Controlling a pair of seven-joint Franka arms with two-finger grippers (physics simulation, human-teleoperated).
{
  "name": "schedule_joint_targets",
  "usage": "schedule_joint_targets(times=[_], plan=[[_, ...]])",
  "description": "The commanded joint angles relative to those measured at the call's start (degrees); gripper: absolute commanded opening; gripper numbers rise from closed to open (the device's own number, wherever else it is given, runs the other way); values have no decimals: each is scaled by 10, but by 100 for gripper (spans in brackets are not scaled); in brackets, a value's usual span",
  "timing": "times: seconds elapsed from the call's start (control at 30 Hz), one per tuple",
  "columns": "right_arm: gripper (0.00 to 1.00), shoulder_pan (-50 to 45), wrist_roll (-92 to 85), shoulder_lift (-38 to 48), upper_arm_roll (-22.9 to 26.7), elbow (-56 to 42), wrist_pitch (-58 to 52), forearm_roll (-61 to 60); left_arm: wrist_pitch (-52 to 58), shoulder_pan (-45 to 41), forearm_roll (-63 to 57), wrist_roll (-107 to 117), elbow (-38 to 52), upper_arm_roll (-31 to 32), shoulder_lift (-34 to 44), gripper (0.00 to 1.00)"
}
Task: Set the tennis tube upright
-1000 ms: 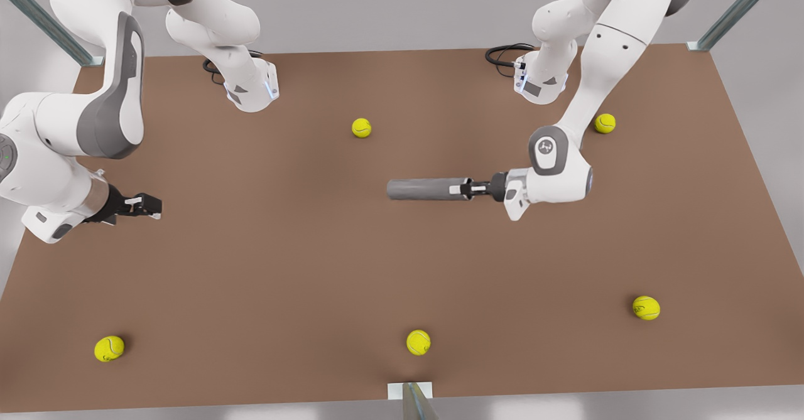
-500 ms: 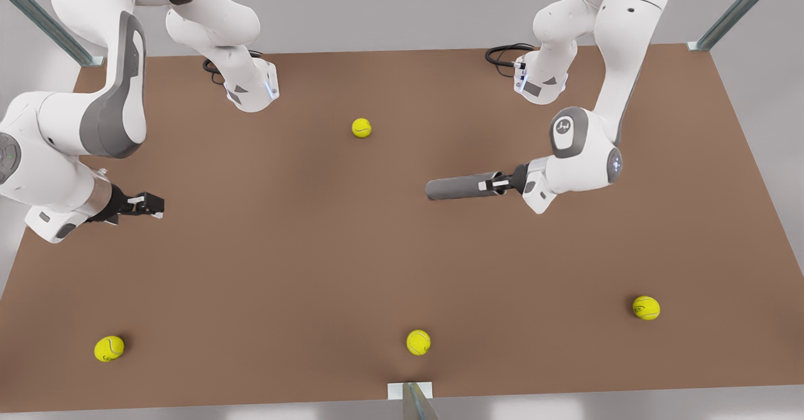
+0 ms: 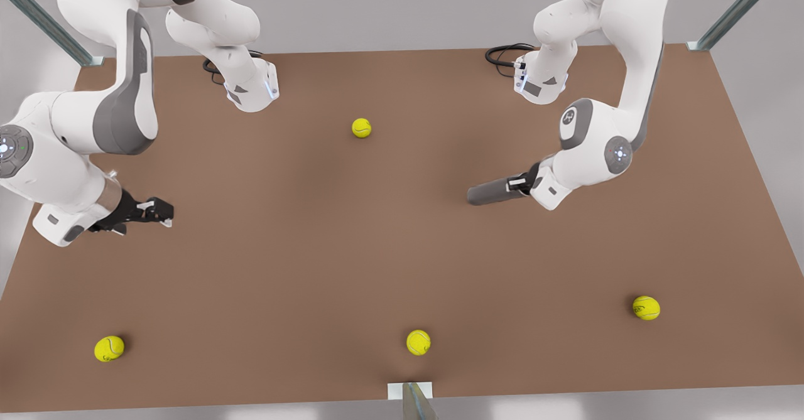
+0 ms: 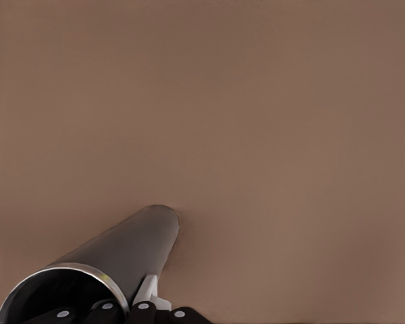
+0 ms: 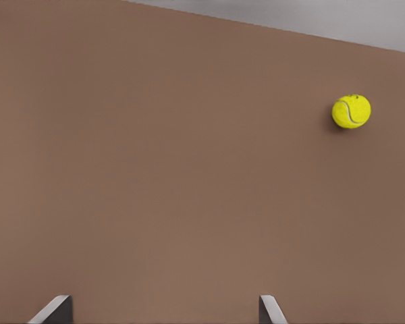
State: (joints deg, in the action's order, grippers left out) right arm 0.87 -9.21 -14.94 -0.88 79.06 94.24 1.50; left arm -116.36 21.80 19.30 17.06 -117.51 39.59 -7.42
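Your left gripper (image 3: 516,183) sits at about 3 o'clock on the table (image 3: 326,263) in the front view, and it is pinching the tennis tube (image 3: 493,193) at the rim end. The tube is not upright: it slants away from the gripper toward 8 o'clock, its closed end lower and nearer the table's middle. In the left wrist view you see the tube (image 4: 121,253) from its open, bright-rimmed mouth, with the gripper (image 4: 121,312) clamped across the rim wall and the far end close to the brown surface; whether it touches, you cannot tell.

Your right gripper (image 3: 164,213) waits at about 9 o'clock, well above the table, well apart from the tube. Its fingers (image 5: 54,310) are spread wide with nothing between them, and one tennis ball (image 5: 351,111) lies farther off in the right wrist view.

Five tennis balls lie on the table: one (image 3: 361,127) toward 12 o'clock, one (image 3: 418,342) at 6 o'clock, one (image 3: 109,348) at 7 o'clock, one (image 3: 646,307) at 4 o'clock, and one hidden behind your left arm.
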Motion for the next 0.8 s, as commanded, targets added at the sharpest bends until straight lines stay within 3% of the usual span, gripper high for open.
schedule_joint_targets(times=[0.0, 0.77], plan=[[100, 2, 1, 0, 1, 2, 1, 0, 5, 0, -33, 0, 0, 0, 2, 21], [100, 35, -9, -8, 3, -4, 6, -11, 39, -4, -227, 50, 25, 5, 7, 21]])
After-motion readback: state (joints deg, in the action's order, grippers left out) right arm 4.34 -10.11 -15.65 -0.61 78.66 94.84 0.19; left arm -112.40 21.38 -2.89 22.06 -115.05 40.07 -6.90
